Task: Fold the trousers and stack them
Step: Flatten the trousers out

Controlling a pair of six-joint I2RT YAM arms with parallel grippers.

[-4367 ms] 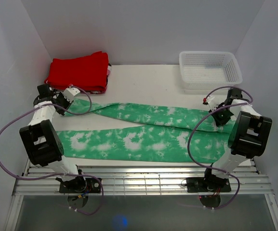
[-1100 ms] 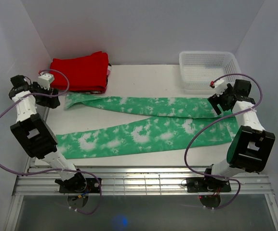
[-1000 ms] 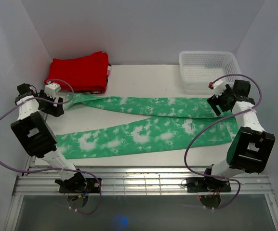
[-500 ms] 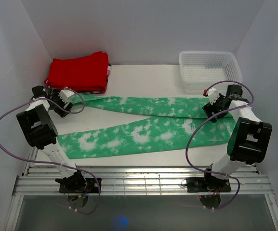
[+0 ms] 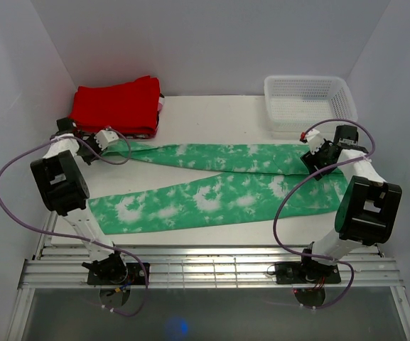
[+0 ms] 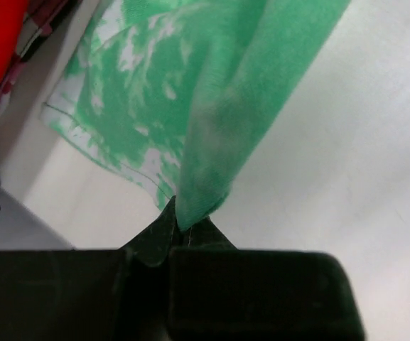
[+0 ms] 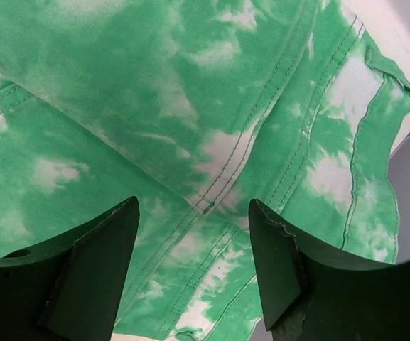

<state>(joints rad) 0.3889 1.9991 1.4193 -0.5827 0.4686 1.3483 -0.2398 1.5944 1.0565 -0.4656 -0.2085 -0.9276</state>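
Left side: left jaws are closed tight on the cuff (image 6: 208, 160) of the far leg (image 5: 226, 158) of the trousers (image 5: 212, 202). The wrist view shows only a thin fold of green pinched at the very tips, with the hem lying slack beside it on the surface (image 5: 219, 114). That cuff sits just in front of the red garment (image 5: 116, 106); can't tell whether they touch. Middle: trousers lie spread flat, both legs running left from the waist, far leg roughly straight, near leg (image 5: 176, 206) angling toward the near-left edge, the two meeting toward the right. Right side: right jaws stand open, fingers (image 7: 94, 263) either side of a stitched seam (image 7: 229, 174) near the waist, fabric beneath them, nothing gripped yet. White basket (image 5: 308, 99) is just behind, apart from the fabric. Step in hand, as I read it: get both ends of the far edge held, then carry it over onto the near leg for the lengthwise fold. To do it well — right jaws should go down far enough to take every layer at the waist edge, not just the top one, before anything lifts. Left grip looks shallow, so lift slowly and keep tension low or the cuff may slip. Move both ends together and level so the fold line stays straight, and keep the cuff clear of the red garment so it doesn't drag
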